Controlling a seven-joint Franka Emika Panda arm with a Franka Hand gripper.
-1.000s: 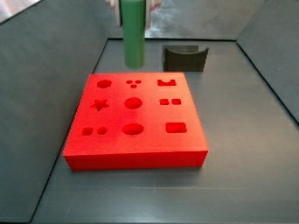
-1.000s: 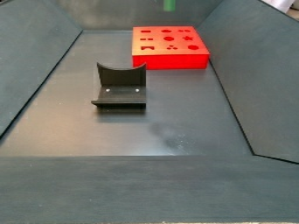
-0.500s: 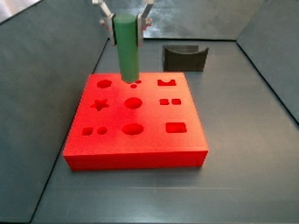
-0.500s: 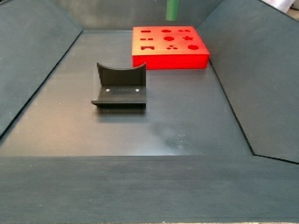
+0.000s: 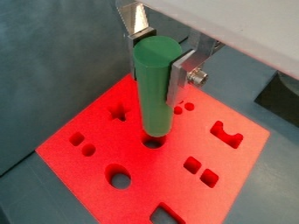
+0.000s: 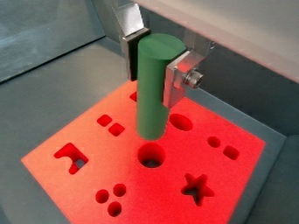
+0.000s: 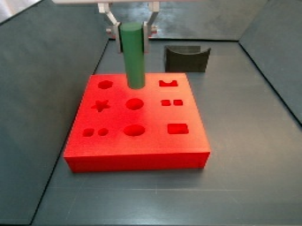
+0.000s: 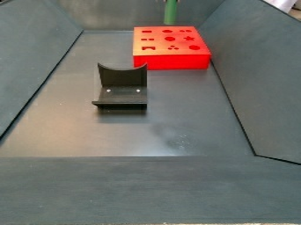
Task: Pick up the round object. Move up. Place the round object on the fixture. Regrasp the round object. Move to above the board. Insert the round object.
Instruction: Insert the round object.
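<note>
The gripper (image 7: 130, 24), top centre in a side view, pinches the round object (image 7: 134, 56) upright over the board (image 7: 136, 124); its lower end seems just clear of the surface.

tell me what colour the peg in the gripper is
Green: the round object, held upright in the gripper over the board, clearest in a wrist view.
</note>
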